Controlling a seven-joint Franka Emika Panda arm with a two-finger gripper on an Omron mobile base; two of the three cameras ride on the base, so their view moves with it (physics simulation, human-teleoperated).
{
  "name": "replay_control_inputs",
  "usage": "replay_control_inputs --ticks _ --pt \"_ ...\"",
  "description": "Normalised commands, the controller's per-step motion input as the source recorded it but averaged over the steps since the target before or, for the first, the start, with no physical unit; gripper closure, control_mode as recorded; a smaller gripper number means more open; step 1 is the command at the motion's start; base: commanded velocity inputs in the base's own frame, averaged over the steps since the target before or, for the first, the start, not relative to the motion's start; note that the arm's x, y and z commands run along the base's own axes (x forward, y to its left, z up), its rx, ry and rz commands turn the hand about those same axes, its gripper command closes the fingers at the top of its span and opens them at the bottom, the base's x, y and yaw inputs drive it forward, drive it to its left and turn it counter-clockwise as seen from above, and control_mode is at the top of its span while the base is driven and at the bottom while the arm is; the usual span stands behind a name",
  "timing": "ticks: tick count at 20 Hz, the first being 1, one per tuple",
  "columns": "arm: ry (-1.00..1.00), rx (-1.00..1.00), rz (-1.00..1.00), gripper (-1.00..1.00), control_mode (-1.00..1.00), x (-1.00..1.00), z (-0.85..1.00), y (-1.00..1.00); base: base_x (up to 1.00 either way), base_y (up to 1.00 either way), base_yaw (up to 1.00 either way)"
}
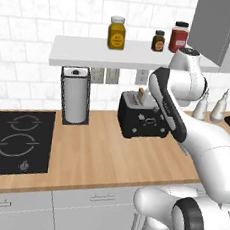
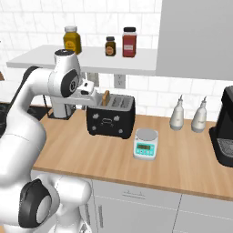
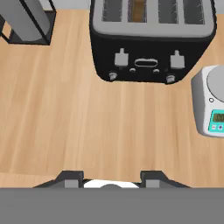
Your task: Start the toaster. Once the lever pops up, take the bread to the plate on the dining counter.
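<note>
Gripper (image 3: pixel 111 179) is hanging above the wood counter (image 1: pixel 97 160) w/ jaws roughly half apart, nothing between them, just bare wood under the tips. Toaster (image 3: pixel 151 41) sits further out along the hand's line of sight, black box w/ grey top, two levers and small knobs on the face pointing back at the hand. Bread (image 3: pixel 138 9) is standing in one of the slots, tan edge poking up; from the right base cam you see the slice (image 2: pixel 106 98) sticking out near the arm's wrist.

Room-wise: open counter between hand and toaster, plenty of it. Small kitchen scale (image 3: pixel 211 100) is just beside the toaster, paper towel holder (image 1: pixel 75 95) on the other side, cooktop (image 1: pixel 16 142) beyond that. Shelf (image 1: pixel 118 54) w/ three jars overhangs the toaster from behind. Two bottles (image 2: pixel 187 114) and a coffee machine (image 2: pixel 226 127) further along.

Writing: scale has a lit display, prob digits but too blurry to read. Jar labels unreadable too.
</note>
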Motion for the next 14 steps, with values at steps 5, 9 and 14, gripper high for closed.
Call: replay_control_inputs --ticks 5,9,14 --pt "0.0 0.0 0.0 -1.0 -1.0 -0.11 -0.15 -0.07 0.0 0.0 0.0" --pt "-0.07 0.0 -0.02 -1.0 -1.0 -0.12 -0.6 0.0 0.0 0.0 0.0" --pt "-0.09 0.0 -0.03 -1.0 -1.0 0.2 -0.36 0.2 0.0 0.0 0.0"
